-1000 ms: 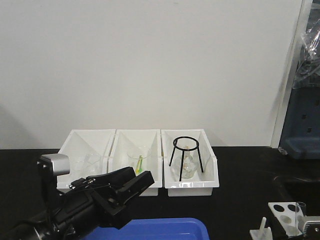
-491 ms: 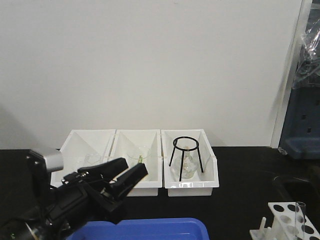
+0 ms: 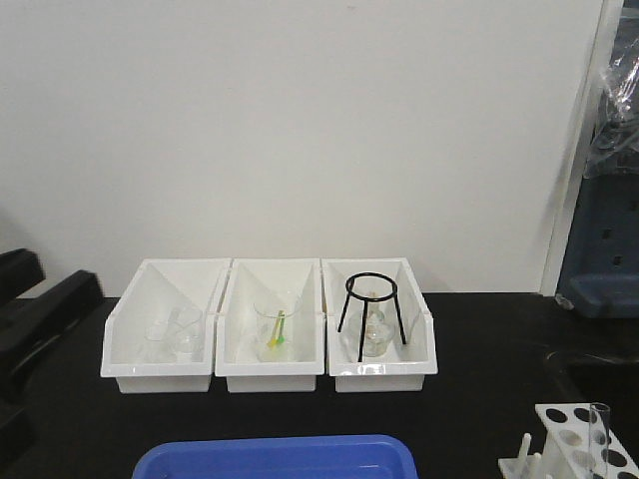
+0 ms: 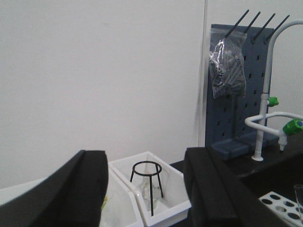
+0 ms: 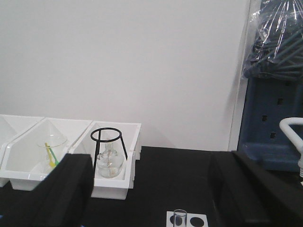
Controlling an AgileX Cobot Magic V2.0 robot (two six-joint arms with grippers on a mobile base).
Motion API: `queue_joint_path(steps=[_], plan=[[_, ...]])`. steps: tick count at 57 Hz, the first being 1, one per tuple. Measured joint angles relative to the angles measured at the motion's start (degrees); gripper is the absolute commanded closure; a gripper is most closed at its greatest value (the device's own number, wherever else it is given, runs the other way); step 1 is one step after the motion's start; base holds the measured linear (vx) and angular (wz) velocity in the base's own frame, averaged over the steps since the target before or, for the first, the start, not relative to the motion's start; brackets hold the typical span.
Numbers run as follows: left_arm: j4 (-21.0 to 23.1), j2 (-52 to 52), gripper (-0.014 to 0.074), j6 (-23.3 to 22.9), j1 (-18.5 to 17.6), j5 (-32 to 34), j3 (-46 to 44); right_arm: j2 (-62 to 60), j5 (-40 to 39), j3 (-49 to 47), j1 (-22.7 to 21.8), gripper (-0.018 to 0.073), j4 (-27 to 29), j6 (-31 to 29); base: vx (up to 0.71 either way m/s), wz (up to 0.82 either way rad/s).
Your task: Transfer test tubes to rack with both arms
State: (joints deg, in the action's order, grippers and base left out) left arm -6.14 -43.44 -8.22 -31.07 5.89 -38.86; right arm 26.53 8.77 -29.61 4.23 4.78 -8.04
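Both black pincers stand wide apart and hold nothing: the left gripper (image 4: 147,189) and the right gripper (image 5: 151,194). Below the right one, a slender clear glass test tube (image 5: 179,218) stands upright in the small white plastic rack (image 3: 579,431). No writing is legible.

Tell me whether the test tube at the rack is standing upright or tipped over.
Upright. The test tube rises vertically from the rack at its right side; the right wrist view shows its open rim facing up.
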Motion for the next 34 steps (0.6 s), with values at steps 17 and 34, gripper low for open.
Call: queue_joint_path(steps=[17, 34], plan=[[0.2, 10.0, 0.0105, 0.1, 0.0, -14.1, 0.0, 0.0, 0.2, 0.0, 0.0, 0.0009, 0.0, -0.1, 0.0, 0.0], [0.2, 10.4, 0.0121, 0.1, 0.0, -14.5, 0.0, 0.0, 0.2, 0.0, 0.0, 0.0009, 0.0, -0.1, 0.0, 0.0]])
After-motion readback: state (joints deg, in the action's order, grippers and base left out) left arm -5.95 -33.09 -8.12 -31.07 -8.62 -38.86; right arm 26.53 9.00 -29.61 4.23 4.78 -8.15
